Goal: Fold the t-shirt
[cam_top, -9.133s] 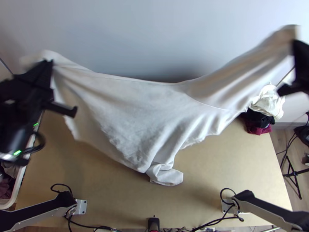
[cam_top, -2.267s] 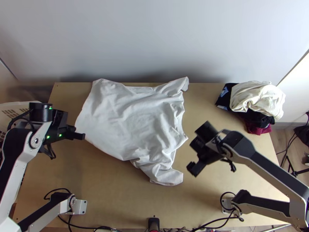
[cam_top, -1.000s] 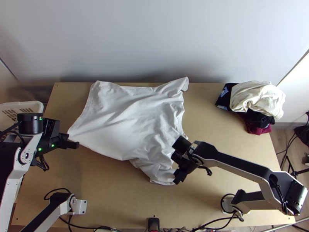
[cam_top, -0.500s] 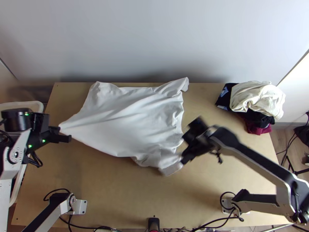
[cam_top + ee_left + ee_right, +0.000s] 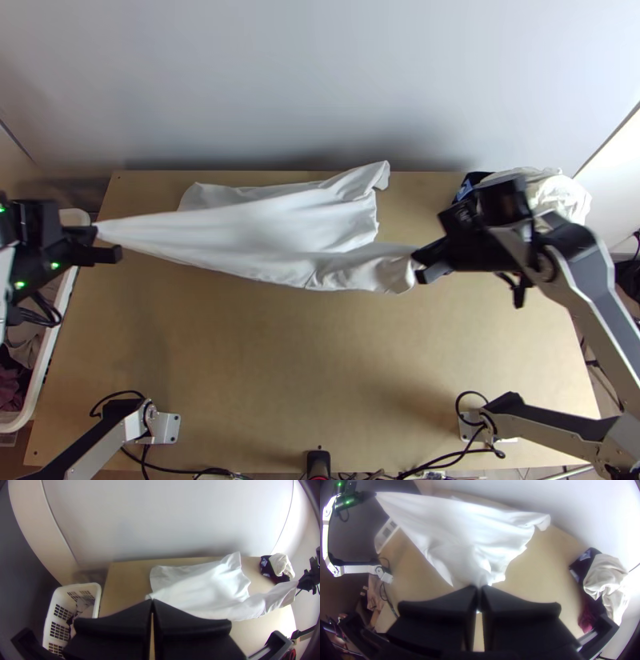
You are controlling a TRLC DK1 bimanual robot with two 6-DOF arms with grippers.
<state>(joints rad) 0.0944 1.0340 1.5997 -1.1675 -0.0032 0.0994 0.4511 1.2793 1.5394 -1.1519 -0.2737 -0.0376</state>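
Stretching between two grippers: white t-shirt [image 5: 264,232], above and across the far half of the light wooden table [image 5: 320,360].

Left gripper [image 5: 101,237]: at the table's left side. In its wrist view the fingers meet at the tips, closed on a pointed bit of the shirt, cloth drawn narrow there.

Right gripper [image 5: 418,264]: right of the table's middle, arm reaching up from the lower right. Its wrist view gives the fingertips together [image 5: 479,588], pinching a bunched end of the shirt.

Cloth condition: long taut creases run from the left grip towards the right one; near edge sags slightly between. Far portion lies loosely spread near the table's far edge, one corner rumpled at its right. No neat fold; layers overlap unevenly.

Surroundings: clothes heap at the table's far right, cream cloth [image 5: 560,192] over dark cloth [image 5: 583,567], maroon cloth [image 5: 585,617] beneath. White basket [image 5: 74,587] beside the table's left edge, garments inside. Pale wall [image 5: 320,80] behind.
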